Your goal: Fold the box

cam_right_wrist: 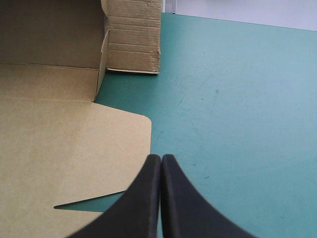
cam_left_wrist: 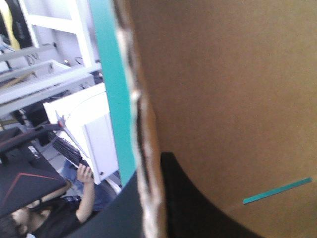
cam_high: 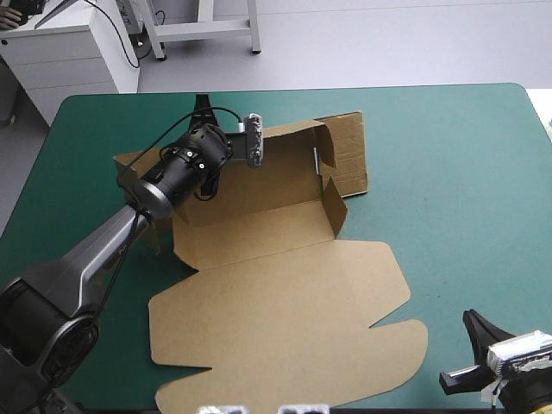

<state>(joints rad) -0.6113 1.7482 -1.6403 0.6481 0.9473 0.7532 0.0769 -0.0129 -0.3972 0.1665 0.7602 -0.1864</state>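
The box (cam_high: 276,302) lies left of centre on the teal-green cover (cam_high: 448,172), partly erected. Its far wall (cam_high: 285,164) stands raised along the side toward the table's far edge. The right side flap (cam_high: 335,207) stands upright and angles slightly outward from the base. Beyond that flap, a ribbed end panel (cam_right_wrist: 133,34) stands raised at the box's far right corner. The lid (cam_high: 285,336) is flat and unfolded, reaching toward the table's near edge, with its rounded tabs spread to the left and right.

The left gripper (cam_left_wrist: 148,173) is at the left end of the far wall, reached from above by the arm crossing the box's left side. Status: clamped on the box. The wrist view shows the board's raw edge running between the two black fingers (cam_left_wrist: 183,203), one on each face of the sheet.

The right gripper (cam_right_wrist: 161,157) is at the table's near right corner, well apart from the left arm. Status: fully closed and holding nothing, the fingers meeting in one pointed arch. Its tip points across the bare cover, just beside the lid's right tab (cam_right_wrist: 124,144).
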